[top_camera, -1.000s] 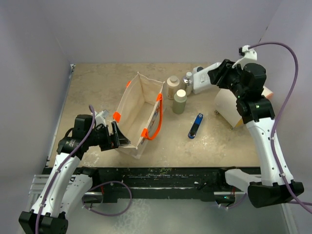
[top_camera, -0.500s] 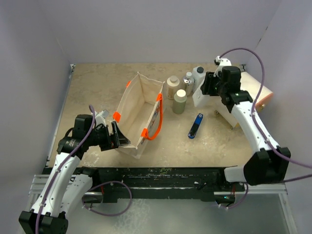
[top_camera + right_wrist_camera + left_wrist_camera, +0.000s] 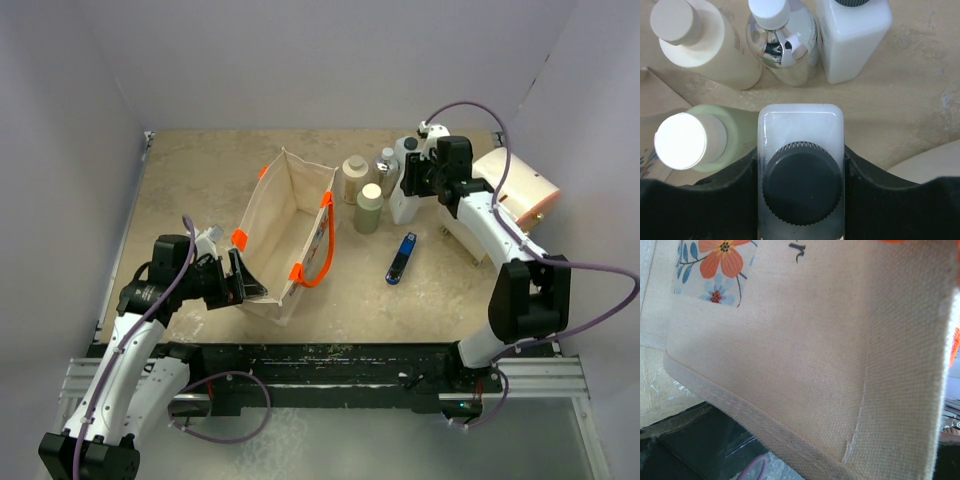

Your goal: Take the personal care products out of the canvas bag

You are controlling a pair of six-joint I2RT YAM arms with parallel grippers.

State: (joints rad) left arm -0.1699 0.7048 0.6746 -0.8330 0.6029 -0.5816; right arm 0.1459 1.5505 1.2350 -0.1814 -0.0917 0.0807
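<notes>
My right gripper (image 3: 415,190) is shut on a white squarish bottle (image 3: 402,205) with a dark cap and holds it upright beside the other products; I cannot tell whether it touches the table. In the right wrist view the gripper (image 3: 801,172) clamps this bottle (image 3: 800,122) from both sides. Around it stand a beige bottle (image 3: 705,45), a silver bottle (image 3: 782,42), a second white bottle (image 3: 852,37) and an olive bottle (image 3: 695,140). The canvas bag (image 3: 285,225) stands open at the centre left. My left gripper (image 3: 238,284) is shut on its near edge; canvas (image 3: 805,355) fills the left wrist view and hides the fingers.
A flat blue stick-like object (image 3: 401,258) lies in front of the bottles. A big cream cylinder (image 3: 510,195) lies at the right, just behind my right arm. The bag's orange handle (image 3: 322,262) hangs on its right side.
My right arm has swung down and left, bringing the white bottle from high at the back right to beside the other bottles. The left arm and the bag have not moved.
</notes>
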